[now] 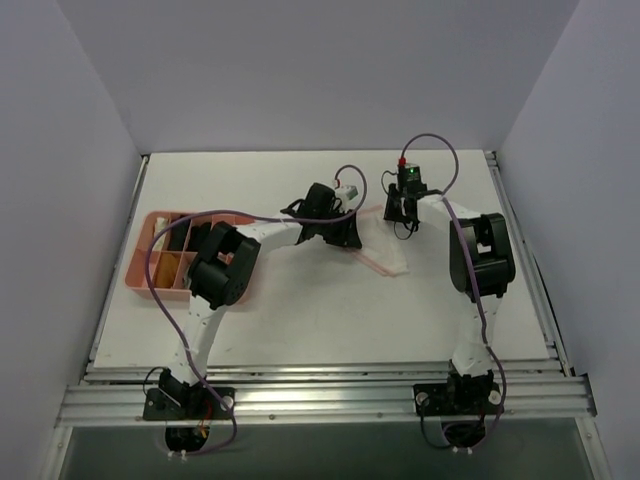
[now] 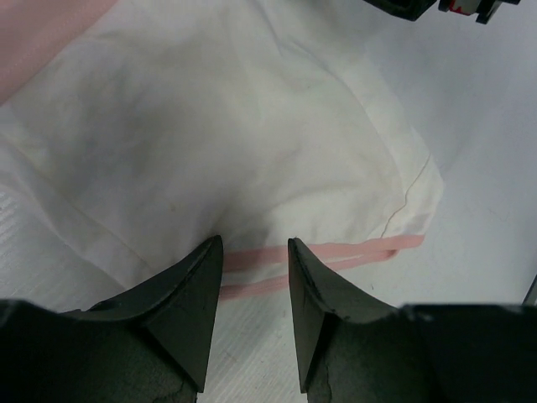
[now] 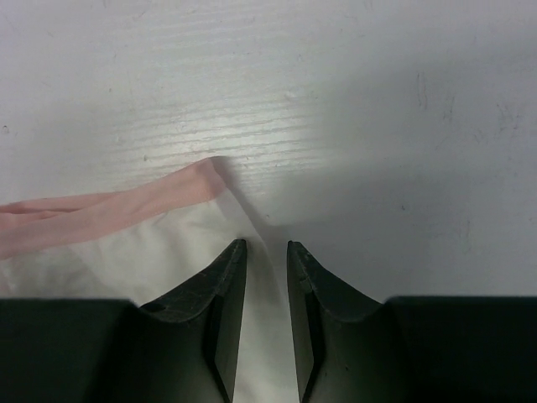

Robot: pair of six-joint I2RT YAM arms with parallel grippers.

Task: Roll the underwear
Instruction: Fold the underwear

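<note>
The underwear (image 1: 385, 260) lies flat near the table's middle, white with a pink edge trim. In the left wrist view the underwear (image 2: 252, 126) spreads ahead of my left gripper (image 2: 256, 242). That gripper is open, its tips at the pink-trimmed edge, with bare table between the fingers. In the right wrist view my right gripper (image 3: 267, 243) is open too and stands over a corner of the underwear (image 3: 126, 252), with white cloth lying in the gap. Seen from above, the left gripper (image 1: 340, 238) and right gripper (image 1: 400, 220) sit low at opposite sides of the garment.
A pink compartment tray (image 1: 140, 272) with dark and pale rolled garments stands at the table's left side, beside the left arm's elbow. White walls enclose the table on three sides. Part of the right arm's wrist (image 2: 453, 7) shows at the top of the left wrist view.
</note>
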